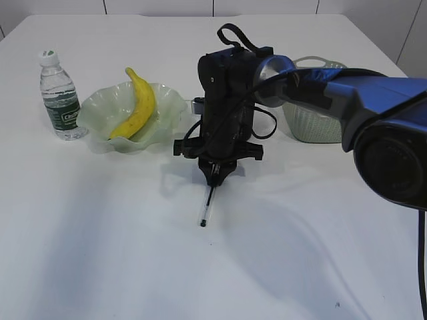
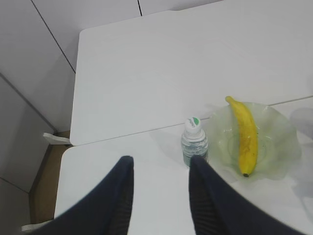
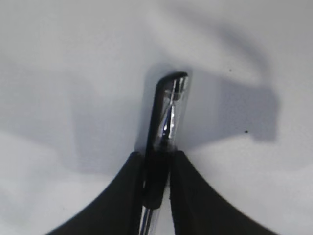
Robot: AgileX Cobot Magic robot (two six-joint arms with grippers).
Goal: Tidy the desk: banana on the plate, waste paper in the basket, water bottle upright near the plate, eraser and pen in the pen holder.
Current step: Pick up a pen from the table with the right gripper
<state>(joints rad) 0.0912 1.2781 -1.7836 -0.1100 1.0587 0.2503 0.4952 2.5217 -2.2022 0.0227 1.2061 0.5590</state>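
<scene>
My right gripper (image 1: 213, 172) points down at the middle of the desk (image 1: 100, 253), closing on the pen (image 1: 207, 208). In the right wrist view its fingers (image 3: 129, 196) close on the pen (image 3: 167, 110) at its black grip. The pen's far end rests on the desk. The banana (image 1: 138, 107) lies in the plate (image 1: 172, 100). The water bottle (image 1: 60, 97) stands upright just left of it. The basket (image 1: 313, 123) sits behind my right arm. My left gripper (image 2: 160, 161) hangs open and empty, high above the bottle (image 2: 194, 142). Waste paper, eraser and pen holder are hidden.
My right arm (image 1: 373, 113) reaches in from the right and covers the desk behind the gripper. A second white table (image 2: 195, 63) adjoins the desk at the far side. Bare white desk lies in front of the pen.
</scene>
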